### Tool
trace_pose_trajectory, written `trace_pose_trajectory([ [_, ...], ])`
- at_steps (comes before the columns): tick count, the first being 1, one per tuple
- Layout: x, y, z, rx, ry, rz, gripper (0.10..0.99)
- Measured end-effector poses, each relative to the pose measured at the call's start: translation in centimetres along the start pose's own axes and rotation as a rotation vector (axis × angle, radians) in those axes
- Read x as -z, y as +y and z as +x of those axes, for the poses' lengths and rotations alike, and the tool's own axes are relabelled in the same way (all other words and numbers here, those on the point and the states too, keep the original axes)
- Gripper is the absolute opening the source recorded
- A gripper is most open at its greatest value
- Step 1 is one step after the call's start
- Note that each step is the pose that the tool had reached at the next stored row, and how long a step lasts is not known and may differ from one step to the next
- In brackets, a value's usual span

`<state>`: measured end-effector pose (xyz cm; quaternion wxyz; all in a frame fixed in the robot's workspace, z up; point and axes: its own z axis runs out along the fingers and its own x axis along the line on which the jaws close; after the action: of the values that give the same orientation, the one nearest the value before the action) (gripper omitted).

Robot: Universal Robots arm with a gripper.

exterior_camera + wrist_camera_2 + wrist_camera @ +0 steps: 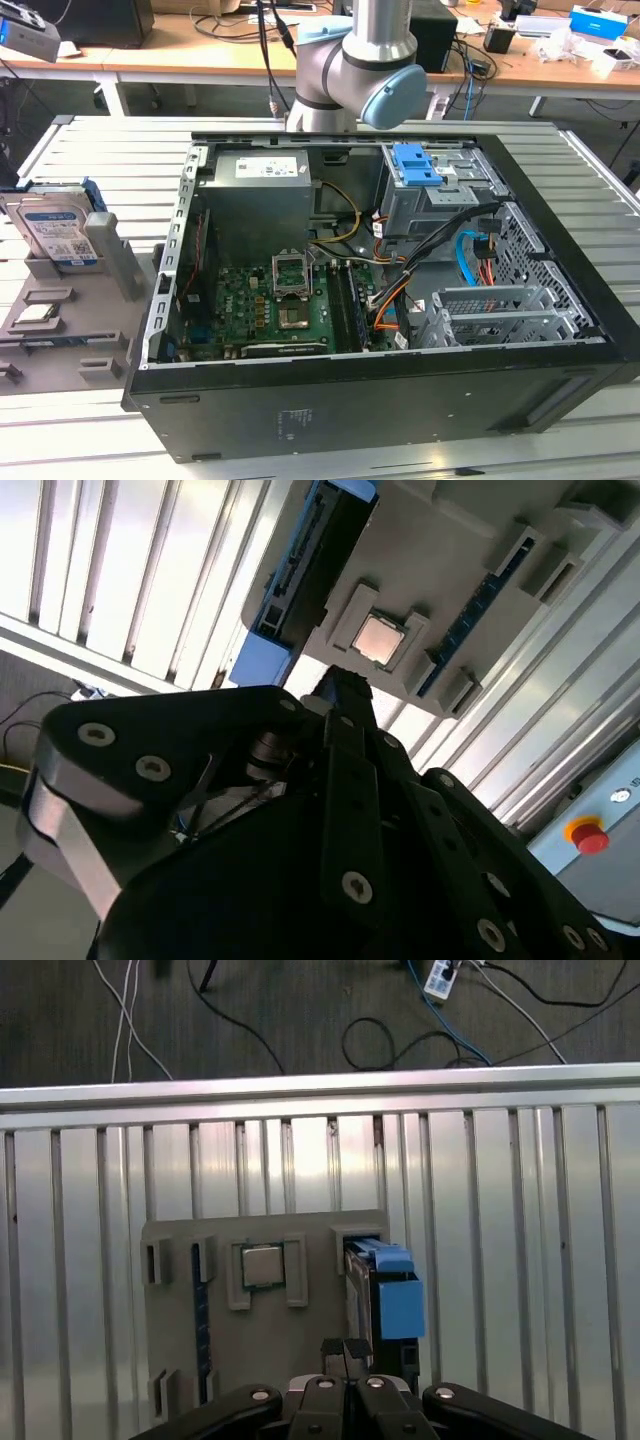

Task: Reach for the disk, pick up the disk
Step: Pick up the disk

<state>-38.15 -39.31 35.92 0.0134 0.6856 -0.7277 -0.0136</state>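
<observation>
Fingers [340,1350] closed together, holding nothing — disk [385,1295] stands on edge in grey stand [270,1335].

UR arm [345,75] is seen bent at a joint; gripper [345,1352] is held pointing down, fingertips pressed tog., nothing gripped.

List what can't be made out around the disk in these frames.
Disk: in the exterior view its lower edge sits hidden in the grey slotted stand; in the first wrist view it is edge-on, label face unseen.
Grey tray: in the second wrist view the black body of the gripper covers its near part.
Arm: cut off by the exterior view's top edge.
</observation>
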Motion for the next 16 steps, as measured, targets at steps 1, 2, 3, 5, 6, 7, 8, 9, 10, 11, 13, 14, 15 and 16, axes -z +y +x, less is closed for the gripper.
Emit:
trace_pose_trajectory([
  [1,0.0,0.0,0.0,-0.013,-0.0005,0.0,0.106],
  [2,0.0,0.0,0.0,-0.025,-0.0009,0.0,0.106],
  [3,0.0,0.0,0.0,-0.038,-0.0013,0.0,0.106],
  [5,0.0,0.0,0.0,-0.052,-0.0018,0.0,0.106],
  [6,0.0,0.0,0.0,-0.054,-0.0018,0.0,0.106],
  [7,0.0,0.0,0.0,-0.054,-0.0019,0.0,0.106],
  [8,0.0,0.0,0.0,-0.054,-0.0019,0.0,0.106],
  [9,0.0,0.0,0.0,-0.055,-0.0019,0.0,0.106],
  [10,0.0,0.0,0.0,-0.055,-0.0019,0.0,0.106],
  [11,0.0,0.0,0.0,-0.055,-0.0019,0.0,0.114],
  [13,0.0,0.0,0.0,-0.055,-0.0019,0.0,0.169],
  [14,0.0,0.0,0.0,-0.055,-0.0019,0.0,0.235],
  [15,0.0,0.0,0.0,-0.056,-0.0019,0.0,0.298],
  [16,0.0,0.0,0.0,-0.056,-0.0019,0.0,0.298],
])
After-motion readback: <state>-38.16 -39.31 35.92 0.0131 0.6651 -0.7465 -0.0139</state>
